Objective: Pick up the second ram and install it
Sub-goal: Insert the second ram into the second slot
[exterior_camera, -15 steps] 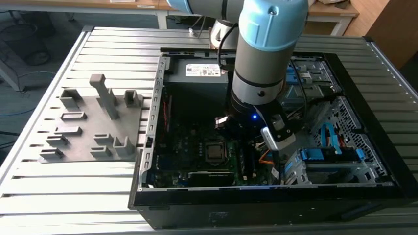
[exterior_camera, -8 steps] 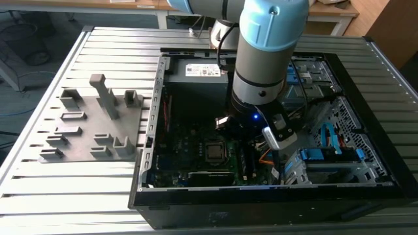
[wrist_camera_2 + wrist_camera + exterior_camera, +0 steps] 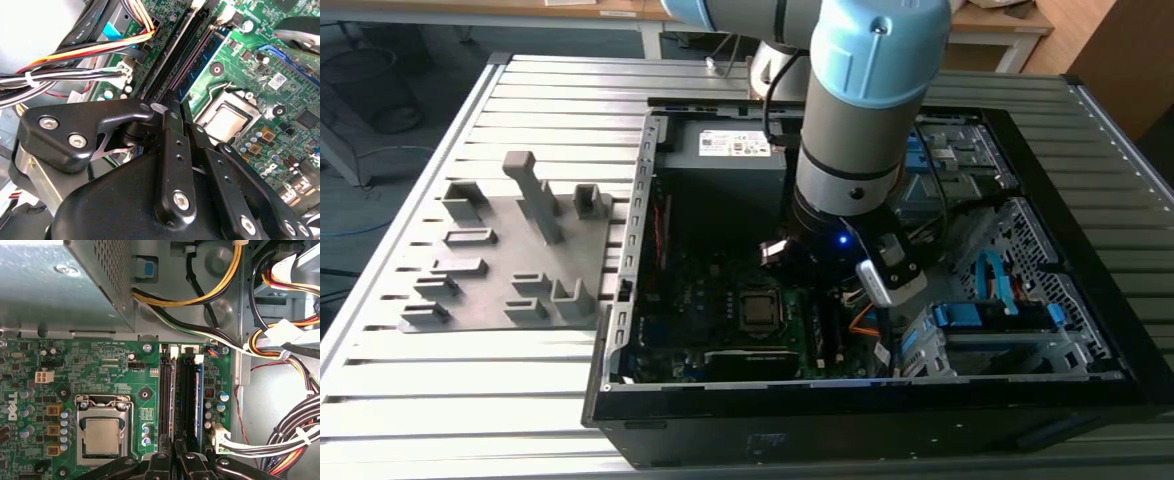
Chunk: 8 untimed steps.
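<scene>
My gripper [image 3: 814, 289] reaches down into the open computer case, over the memory slots beside the processor socket [image 3: 757, 308]. In both wrist views its black fingertips [image 3: 175, 456] [image 3: 167, 107] stand close together, pinched on a thin edge. That edge is the second ram [image 3: 173, 405], seen edge-on and running along a dark slot. It looks level with the slot; whether it is fully seated I cannot tell. Two slots over, a blue-green stick [image 3: 198, 400] [image 3: 205, 55] sits upright in its own slot.
Bundles of orange, yellow, black and white cables [image 3: 280, 340] [image 3: 75, 70] lie close beside the slots. The power supply box [image 3: 60, 285] sits behind the motherboard. Blue drive brackets [image 3: 994, 300] fill the case's right side. A grey fixture plate [image 3: 494, 270] with blocks lies on the slatted table at the exterior view's left.
</scene>
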### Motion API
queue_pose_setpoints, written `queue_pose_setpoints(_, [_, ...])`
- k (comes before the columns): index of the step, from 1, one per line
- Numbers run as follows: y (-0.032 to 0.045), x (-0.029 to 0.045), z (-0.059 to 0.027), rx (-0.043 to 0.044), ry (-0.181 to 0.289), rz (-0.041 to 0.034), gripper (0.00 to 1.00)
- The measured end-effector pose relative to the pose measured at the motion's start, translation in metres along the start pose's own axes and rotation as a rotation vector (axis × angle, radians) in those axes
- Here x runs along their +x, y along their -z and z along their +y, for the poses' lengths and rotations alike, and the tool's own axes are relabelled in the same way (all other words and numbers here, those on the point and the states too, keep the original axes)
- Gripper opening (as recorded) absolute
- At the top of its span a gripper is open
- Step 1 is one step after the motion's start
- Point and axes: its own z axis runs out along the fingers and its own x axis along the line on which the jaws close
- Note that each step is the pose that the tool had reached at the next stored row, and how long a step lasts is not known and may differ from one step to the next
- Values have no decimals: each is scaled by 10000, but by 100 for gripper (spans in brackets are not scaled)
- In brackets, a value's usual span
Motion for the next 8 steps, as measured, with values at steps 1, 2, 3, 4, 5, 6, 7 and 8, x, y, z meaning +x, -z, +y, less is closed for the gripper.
queue_pose_setpoints(1, [-5,-1,0,-1,0,2,14])
queue_pose_setpoints(2, [-11,-1,0,-1,1,5,14])
queue_pose_setpoints(3, [-18,-1,0,-1,0,9,14])
queue_pose_setpoints(4, [-28,-1,0,-1,0,12,14])
queue_pose_setpoints(5, [-37,0,0,-1,0,16,14])
queue_pose_setpoints(6, [-43,0,0,-1,0,18,14])
queue_pose_setpoints(7, [-49,-1,1,-1,0,20,14])
queue_pose_setpoints(8, [-54,-1,1,-1,0,22,14])
